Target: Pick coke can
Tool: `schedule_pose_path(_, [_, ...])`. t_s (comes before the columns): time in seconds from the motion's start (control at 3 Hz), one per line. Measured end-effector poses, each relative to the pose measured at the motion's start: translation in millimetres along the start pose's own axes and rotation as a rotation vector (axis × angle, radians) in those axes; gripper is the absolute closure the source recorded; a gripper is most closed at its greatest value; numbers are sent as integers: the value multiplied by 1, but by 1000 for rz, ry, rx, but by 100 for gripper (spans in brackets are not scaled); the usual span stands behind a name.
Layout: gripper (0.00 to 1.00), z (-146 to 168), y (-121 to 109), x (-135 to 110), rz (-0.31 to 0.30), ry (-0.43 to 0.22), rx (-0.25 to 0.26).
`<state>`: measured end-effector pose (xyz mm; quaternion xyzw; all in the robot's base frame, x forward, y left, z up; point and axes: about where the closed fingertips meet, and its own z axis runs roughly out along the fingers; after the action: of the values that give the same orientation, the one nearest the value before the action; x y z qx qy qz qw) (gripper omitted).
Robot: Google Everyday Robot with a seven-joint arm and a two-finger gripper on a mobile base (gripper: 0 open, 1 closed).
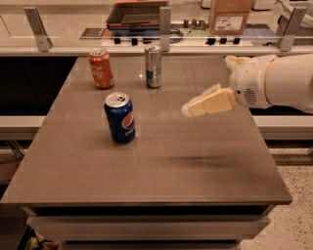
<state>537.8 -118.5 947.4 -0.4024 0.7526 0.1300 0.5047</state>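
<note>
The coke can (100,68), orange-red with white script and a silver top, stands upright at the far left of the grey table (161,176). My gripper (188,110) reaches in from the right on a white arm, hovering above the table's right half. It is well to the right of the coke can and nearer the camera, and holds nothing.
A blue Pepsi can (120,117) stands left of centre, between the gripper and the coke can's side. A slim silver can (153,65) stands at the far middle. Behind the table runs a rail with posts, a tray (137,13) and a cardboard box (229,15).
</note>
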Motion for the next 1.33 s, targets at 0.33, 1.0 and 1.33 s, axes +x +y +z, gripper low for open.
schedule_pose_path(0.33, [0,17,0,-4,22,-31,-14])
schedule_pose_path(1.0, [0,45,1,-22,4,-87,-52])
schedule_pose_path(1.33, [0,58,4,-24,2,-103,-67])
